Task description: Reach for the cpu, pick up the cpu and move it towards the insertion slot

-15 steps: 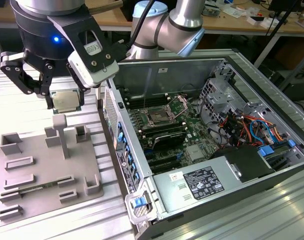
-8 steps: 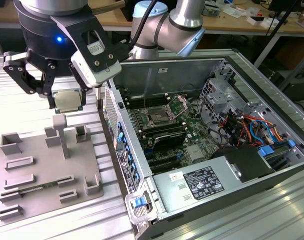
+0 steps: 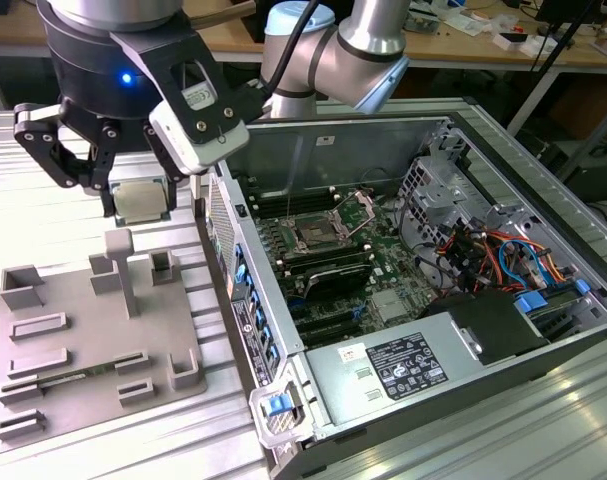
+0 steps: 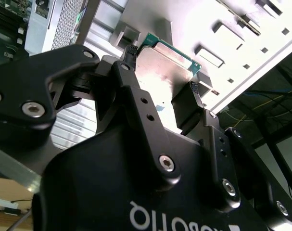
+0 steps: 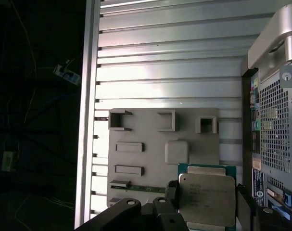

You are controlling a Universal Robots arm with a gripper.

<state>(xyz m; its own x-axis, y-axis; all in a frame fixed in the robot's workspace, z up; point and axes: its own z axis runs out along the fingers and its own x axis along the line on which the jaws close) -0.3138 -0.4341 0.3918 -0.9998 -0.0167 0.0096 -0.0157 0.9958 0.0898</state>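
1. Between the two black fingers [image 4: 194, 96] sits the cpu [image 4: 167, 62], silvery top bare, green rim showing. The fingers press on two opposite edges, pinching it.
2. Beneath it lies the grey tray [image 3: 83, 330] of raised blocks on the ribbed metal surface [image 3: 43, 215]. The chip hangs clear above the tray.
3. Farther toward the exterior view's right, the insertion slot [image 3: 311, 237] sits inside the open computer case [image 3: 333, 150], well apart from the chip.
4. Print on the chip's top is too faint to read. A black-and-white label [image 3: 403, 365] lies on the case's metal box.

Matt silvery metal cpu [image 5: 207, 198], matt grey plastic tray [image 5: 153, 159]
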